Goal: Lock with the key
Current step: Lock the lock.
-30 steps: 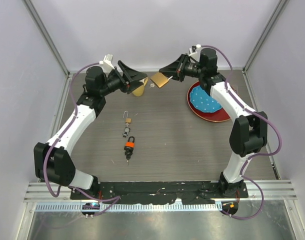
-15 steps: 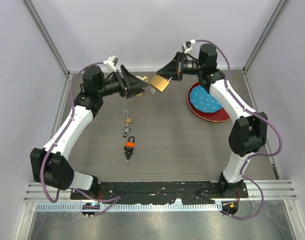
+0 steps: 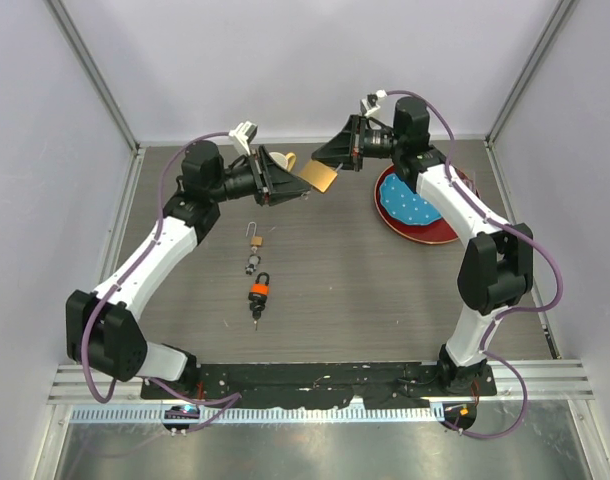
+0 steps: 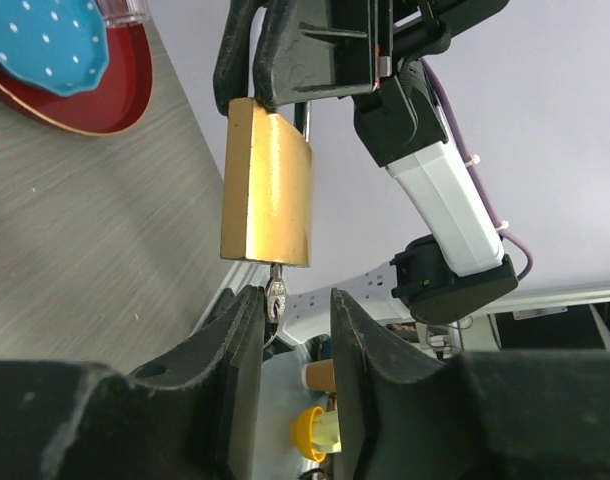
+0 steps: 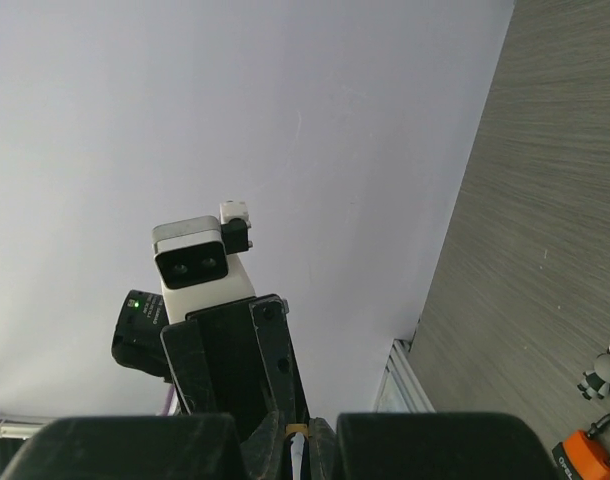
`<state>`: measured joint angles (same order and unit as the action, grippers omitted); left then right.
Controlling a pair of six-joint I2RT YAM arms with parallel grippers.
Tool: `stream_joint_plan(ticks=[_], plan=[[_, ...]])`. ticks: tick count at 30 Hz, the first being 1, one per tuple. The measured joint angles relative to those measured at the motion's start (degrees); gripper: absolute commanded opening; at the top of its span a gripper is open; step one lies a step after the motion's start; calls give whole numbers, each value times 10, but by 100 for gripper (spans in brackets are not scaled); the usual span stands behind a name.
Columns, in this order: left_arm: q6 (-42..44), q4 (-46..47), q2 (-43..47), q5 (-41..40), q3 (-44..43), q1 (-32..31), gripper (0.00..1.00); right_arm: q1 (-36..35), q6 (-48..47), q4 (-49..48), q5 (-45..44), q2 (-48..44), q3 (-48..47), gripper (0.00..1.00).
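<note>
A brass padlock [image 4: 268,185] just beyond the left hand [image 4: 297,305]
The right hand [image 4: 285,80] clamps its top; the key [image 4: 275,296] in its underside sits between the parted left fingers, against one.

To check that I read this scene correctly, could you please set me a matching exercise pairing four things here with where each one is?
Things:
1. large brass padlock
2. key
3. orange padlock
4. red plate

Places:
A. lying near the middle of the table
B. held in the air by the right gripper
C. at the table's far right
D. in a lock's keyhole, between the parted fingers of the left gripper

Pairs: 1-B; 2-D; 3-A; 4-C
</note>
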<state>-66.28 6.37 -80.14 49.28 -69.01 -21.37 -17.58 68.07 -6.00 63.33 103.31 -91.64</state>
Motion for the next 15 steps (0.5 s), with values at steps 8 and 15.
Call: stream_joint_plan(ticks=[8, 15], plan=[[-18, 23, -4, 0, 25, -3, 23, 0, -1, 0, -4, -5, 17, 2], [-36, 48, -32, 9, 25, -8, 0, 1, -3, -4, -4, -6, 17, 2]])
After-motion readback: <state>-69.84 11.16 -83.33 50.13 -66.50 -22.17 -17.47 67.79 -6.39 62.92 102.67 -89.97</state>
